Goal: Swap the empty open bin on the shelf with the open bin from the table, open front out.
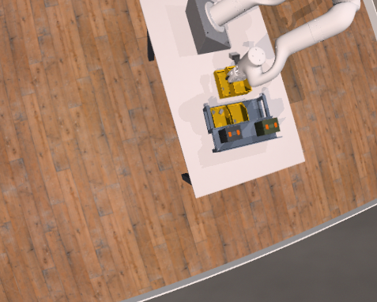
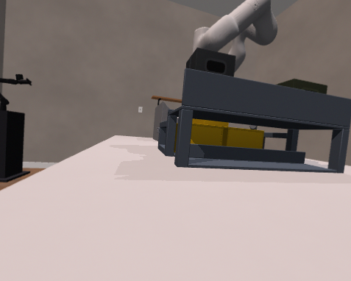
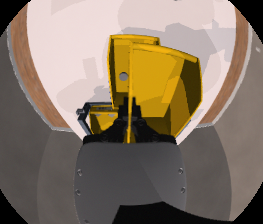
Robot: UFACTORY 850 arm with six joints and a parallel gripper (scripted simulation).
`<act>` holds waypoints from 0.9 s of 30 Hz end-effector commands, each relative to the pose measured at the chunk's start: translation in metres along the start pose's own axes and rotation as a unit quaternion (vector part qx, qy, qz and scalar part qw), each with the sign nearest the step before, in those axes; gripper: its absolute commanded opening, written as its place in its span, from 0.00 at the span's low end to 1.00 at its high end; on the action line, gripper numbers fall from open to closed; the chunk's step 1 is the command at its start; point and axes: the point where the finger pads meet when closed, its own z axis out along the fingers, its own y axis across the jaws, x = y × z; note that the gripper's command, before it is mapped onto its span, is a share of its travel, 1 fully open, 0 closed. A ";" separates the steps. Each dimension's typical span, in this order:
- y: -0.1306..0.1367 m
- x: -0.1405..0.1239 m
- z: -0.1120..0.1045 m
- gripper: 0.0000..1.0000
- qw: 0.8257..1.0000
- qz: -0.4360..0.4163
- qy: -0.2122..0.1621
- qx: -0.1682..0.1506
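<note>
One yellow open bin stands on the table in front of the shelf point(image 1: 242, 122), and another is held up partly over it. My gripper point(image 1: 234, 75) is over them, shut on the thin side wall of the right bin point(image 1: 241, 84), which looks empty. In the wrist view my gripper point(image 3: 129, 103) pinches that wall, with the held bin point(image 3: 164, 90) to the right. The table bin point(image 1: 223, 84) shows in the wrist view point(image 3: 118, 72) with a small grey part in it. The shelf's right place point(image 1: 260, 108) is empty.
Two more yellow bins point(image 1: 220, 115) point(image 1: 238, 112) point(image 2: 225, 135) sit in the shelf's left and middle places, also seen under the top board. A black box point(image 1: 230, 134) and a green box point(image 1: 267, 126) stand on the top board. The arm's grey base point(image 1: 206, 25) stands behind.
</note>
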 end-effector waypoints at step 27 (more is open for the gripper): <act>-0.173 0.016 -0.001 0.00 1.000 -0.001 0.000 0.000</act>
